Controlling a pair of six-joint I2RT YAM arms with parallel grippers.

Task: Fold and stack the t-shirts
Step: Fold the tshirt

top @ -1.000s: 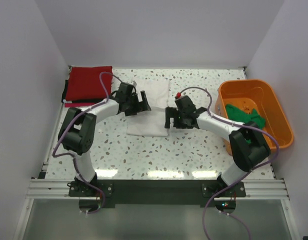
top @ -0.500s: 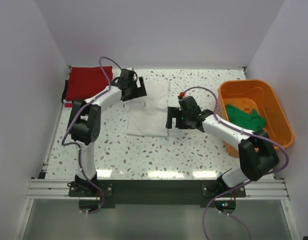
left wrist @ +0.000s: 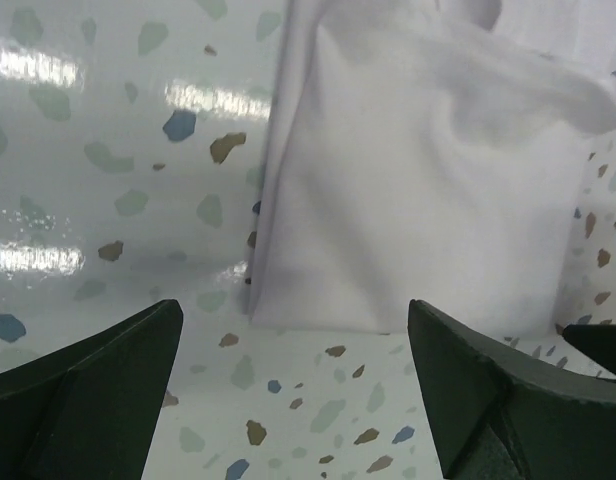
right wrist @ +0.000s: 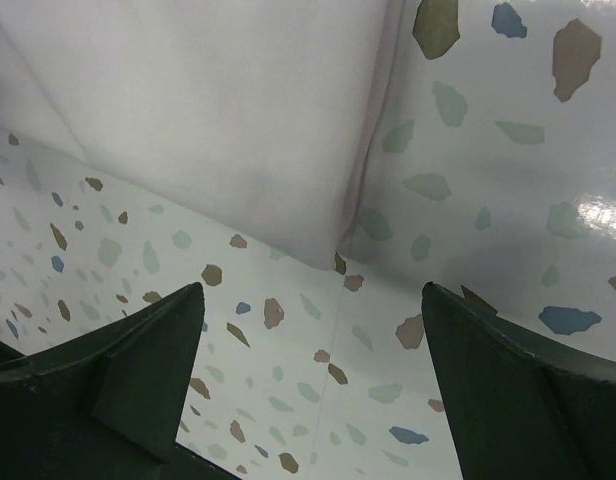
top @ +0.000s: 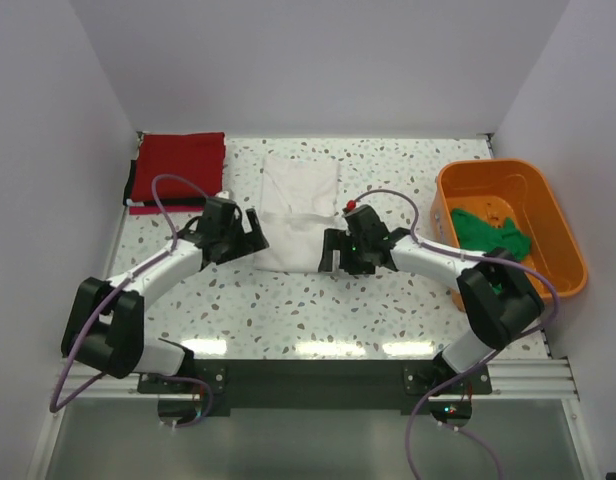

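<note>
A folded white t-shirt [top: 298, 205] lies mid-table; it also shows in part of the left wrist view [left wrist: 418, 190] and the right wrist view [right wrist: 218, 120]. My left gripper [top: 250, 238] is open just off its near left corner, fingers low over the table [left wrist: 293, 400]. Open too, my right gripper [top: 330, 255] sits at the shirt's near right corner [right wrist: 313, 390], holding nothing. A folded red t-shirt [top: 178, 168] rests in the far left corner, with a thin dark one [top: 128, 190] showing under its edge. The green t-shirt [top: 488, 232] lies crumpled in the tub.
An orange plastic tub [top: 563, 235] stands at the right edge of the speckled table [top: 288, 310]. White walls close in the left, right and back. Both arms' cables loop above the table near the shirt.
My left arm has swung from the white shirt's far left side back to its near left corner. The right gripper has edged slightly nearer and left at the near right corner.
</note>
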